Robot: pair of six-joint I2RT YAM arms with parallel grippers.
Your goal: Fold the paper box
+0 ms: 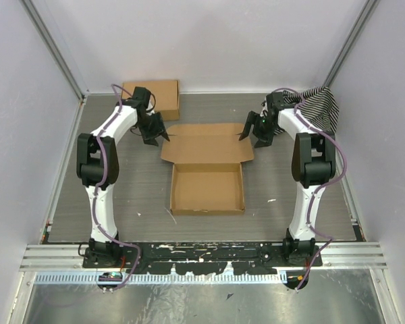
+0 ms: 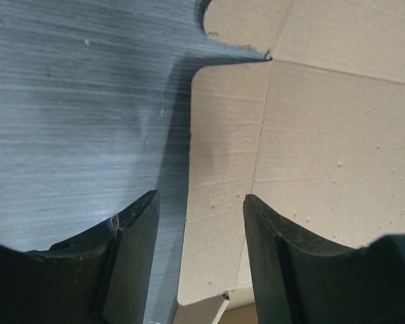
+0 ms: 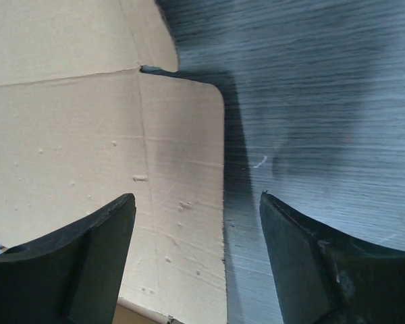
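Note:
The paper box (image 1: 207, 172) lies mid-table: a shallow tray with raised walls in front, and its lid panel with side flaps spread flat behind. My left gripper (image 1: 155, 133) is open, hovering over the lid's left side flap (image 2: 223, 189), whose outer edge lies between the fingers (image 2: 136, 256). My right gripper (image 1: 256, 134) is open over the lid's right side flap (image 3: 182, 189), its edge also between the fingers (image 3: 94, 260). Neither gripper holds anything.
A smaller squarish brown cardboard box (image 1: 152, 98) sits at the back left, just behind the left arm. A black-and-white striped cloth (image 1: 320, 104) lies at the back right corner. White enclosure walls stand on all three sides.

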